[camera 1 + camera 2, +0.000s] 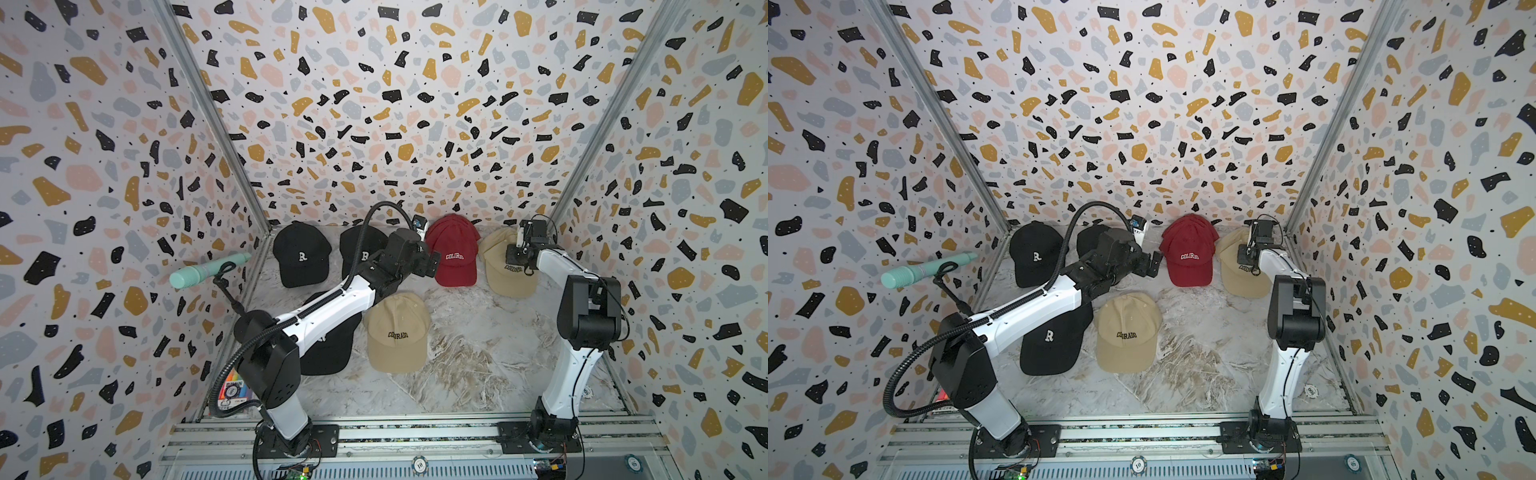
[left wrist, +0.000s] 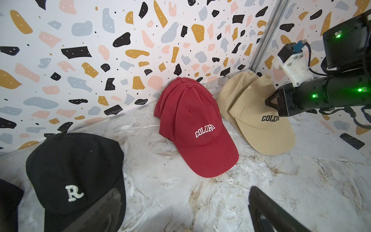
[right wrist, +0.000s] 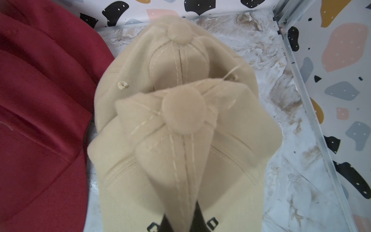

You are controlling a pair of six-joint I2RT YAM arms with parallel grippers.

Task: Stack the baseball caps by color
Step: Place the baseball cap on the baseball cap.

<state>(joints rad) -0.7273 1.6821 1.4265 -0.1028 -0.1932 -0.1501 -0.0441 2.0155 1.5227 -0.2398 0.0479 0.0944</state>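
Jaws of right gripper (image 2: 270, 101) pinch crown of top tan fabric brimmed cap (image 2: 257, 104), on 2nd tan cap (image 2: 230, 90), far-right corner. Left gripper (image 2: 184, 211) wide open; loose 3rd tan cap (image 1: 397, 332) mid-table, nearer left arm (image 1: 328, 307), brim toward near edge.

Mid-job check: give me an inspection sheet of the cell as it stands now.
Surface: marbled tabletop, veined, no spill seen.
Job's things: black caps unstacked; red stack and tan stack at the back; lone tan cap mid-table.
Clutter: teal microphone-like object on a stand, colourful packet near the left arm, poker chips at the front.
Hands: left hand open, empty, above the tabletop; right hand shut, pinching the tan stack's top cap.
Cables: black conduit arcs above that arm; thin wires on the right arm.
Surroundings: terrazzo-print walls, aluminium front rail.
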